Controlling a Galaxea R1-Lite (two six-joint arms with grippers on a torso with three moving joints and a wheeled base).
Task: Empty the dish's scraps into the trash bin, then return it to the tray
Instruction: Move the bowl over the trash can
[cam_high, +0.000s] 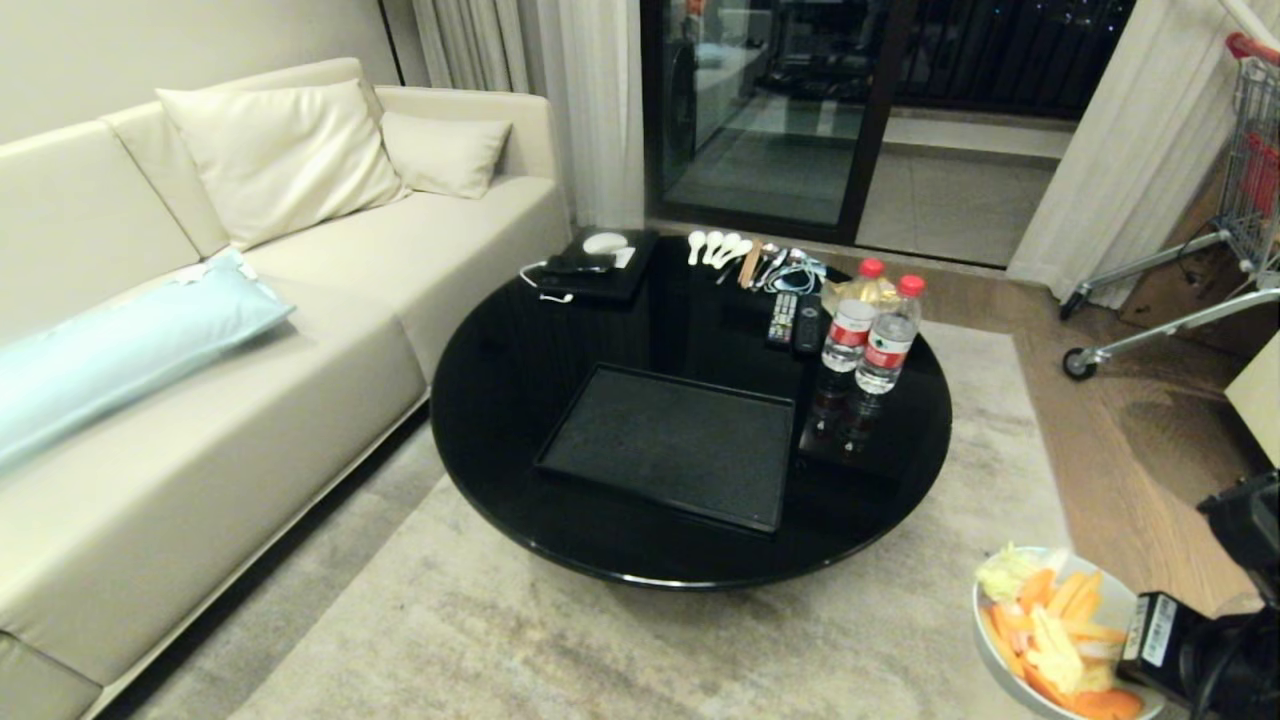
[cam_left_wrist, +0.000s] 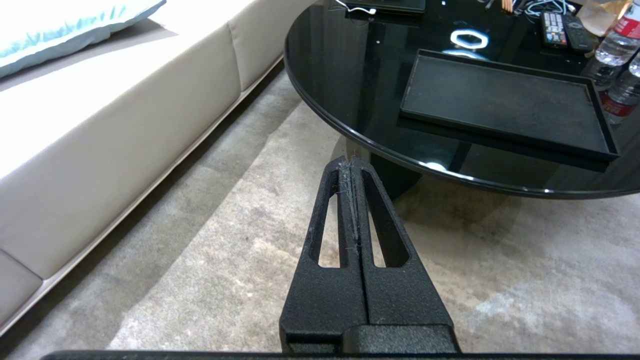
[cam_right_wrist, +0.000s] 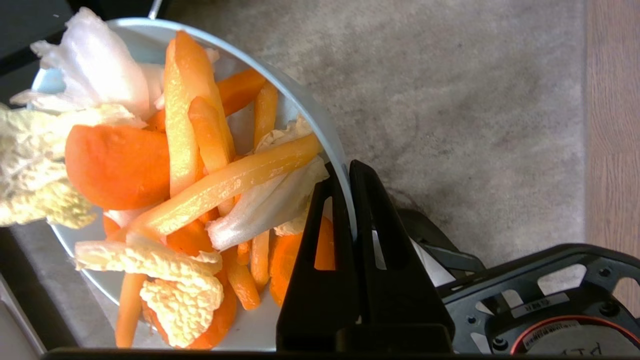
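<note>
right end effector (cam_right_wrist: 345, 172) clamped on the dish (cam_right_wrist: 305, 107) rim, scraps (cam_right_wrist: 190, 165) still in it, tray (cam_high: 670, 445) bare on the table; next it needs the trash bin, nowhere in sight

Tray (cam_high: 670, 445) on table (cam_high: 500, 400), bottles (cam_high: 870, 335) right of it

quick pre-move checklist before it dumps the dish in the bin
1. Grip on dish: ok. The right gripper is shut on the rim of the dish, one finger inside and one outside.
2. Scraps aboard: ok. The scraps are heaped in the dish; none seen on the rug.
3. Dish clear of table: ok. It is held over the rug, apart from the round black table.
4. Trash bin located: cannot tell. It shows in no view.
5. Tray free for return: ok. The tray has nothing on it.
6. Left gripper: ok. Shut, over the rug, holding nothing.
</note>
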